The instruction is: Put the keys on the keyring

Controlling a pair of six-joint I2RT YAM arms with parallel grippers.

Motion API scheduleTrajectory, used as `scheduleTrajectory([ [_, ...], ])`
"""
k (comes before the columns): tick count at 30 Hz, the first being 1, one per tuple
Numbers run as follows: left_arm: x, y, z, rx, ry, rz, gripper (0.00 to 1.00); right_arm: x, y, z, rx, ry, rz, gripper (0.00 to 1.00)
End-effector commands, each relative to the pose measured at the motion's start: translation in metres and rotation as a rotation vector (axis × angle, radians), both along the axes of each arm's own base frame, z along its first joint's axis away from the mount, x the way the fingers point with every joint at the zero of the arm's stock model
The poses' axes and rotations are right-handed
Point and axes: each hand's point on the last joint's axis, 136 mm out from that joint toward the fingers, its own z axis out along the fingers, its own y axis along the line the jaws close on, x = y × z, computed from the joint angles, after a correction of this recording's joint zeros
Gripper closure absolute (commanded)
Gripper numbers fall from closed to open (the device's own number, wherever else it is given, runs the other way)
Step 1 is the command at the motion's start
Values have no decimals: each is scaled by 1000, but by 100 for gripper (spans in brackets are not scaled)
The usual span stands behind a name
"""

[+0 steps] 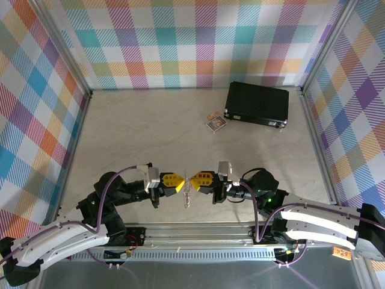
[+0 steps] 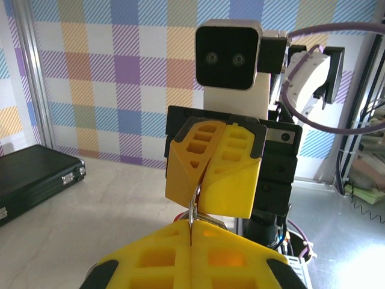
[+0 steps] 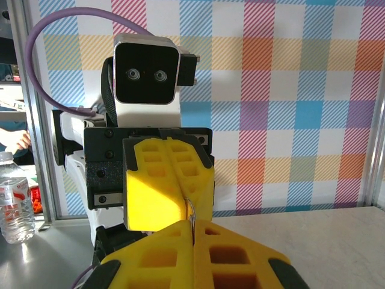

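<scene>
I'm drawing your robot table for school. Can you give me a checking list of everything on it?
Surface: pale table, no spills seen.
Job's things: keyring pinched between both grippers, its chain loose; key not made out.
Clutter: black case and card packet, far right.
Grippers: left gripper and right gripper both shut on the keyring, tip to tip.
Cables: purple cable looping along each arm, no snag seen.
Surroundings: checked walls, metal frame, water bottle beyond it.
</scene>
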Motion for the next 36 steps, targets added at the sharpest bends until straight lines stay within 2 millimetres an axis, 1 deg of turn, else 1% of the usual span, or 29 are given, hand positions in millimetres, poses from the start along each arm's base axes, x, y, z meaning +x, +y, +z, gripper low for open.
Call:
scheduleTrajectory([
  [1, -1, 5, 18, -13, -43, 12, 100, -3, -1, 15, 36, -18, 13, 100],
  [13, -2, 4, 21, 3, -56, 7, 100, -5, 1, 11, 21, -18, 27, 100],
  [21, 1, 4, 19, 33, -49, 18, 100, -6, 3, 11, 12, -23, 34, 100],
  [28, 2, 1, 18, 63, -52, 13, 100, -7, 0, 10, 2, -32, 29, 100],
  [36, 3, -1, 17, 73, -46, 10, 100, -7, 1, 5, -25, -35, 29, 100],
])
